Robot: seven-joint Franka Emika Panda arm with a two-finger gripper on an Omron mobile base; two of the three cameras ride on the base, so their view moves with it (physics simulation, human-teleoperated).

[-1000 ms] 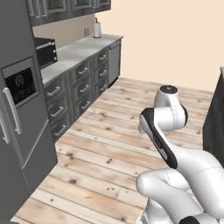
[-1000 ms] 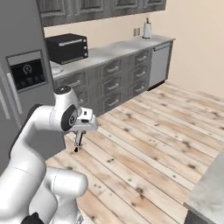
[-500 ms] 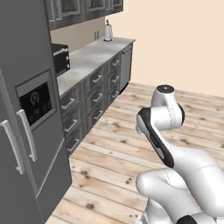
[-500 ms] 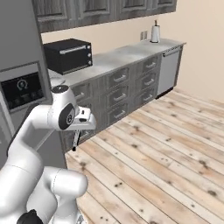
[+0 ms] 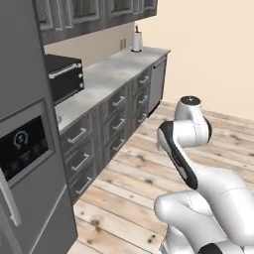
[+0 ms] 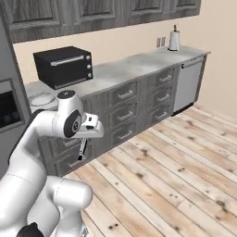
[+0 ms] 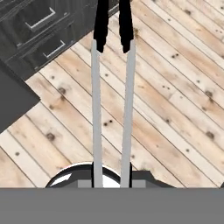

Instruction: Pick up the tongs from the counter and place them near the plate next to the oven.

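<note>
Black-tipped and silver-armed, the tongs (image 7: 112, 87) hang straight down from the gripper (image 6: 84, 141), which is clenched on their upper end; in the hand view the two pale arms run side by side away from the camera and end in dark tips above the wooden floor (image 7: 175, 109). In the right base view they show as a thin dark rod (image 6: 83, 150) dangling below the hand, in front of the drawer fronts and lower than the counter (image 6: 125, 69). Held this way, tucked close to the robot's body with the arm folded, the utensil is likely kept clear of the cabinets while the base brings it toward the goal. The oven (image 6: 63, 65) is the landmark: it stands on the stone top against the wall, and the plate (image 6: 41, 99) lies just beside it, on the side toward the fridge (image 5: 30, 163) and nearer the counter's front edge. The tongs are in front of and below the oven, well apart from it. By my reading, transport is under way, and the arm must next lift the tongs above the slab and reach in so they can be laid near the plate without striking the oven's door handle.
</note>
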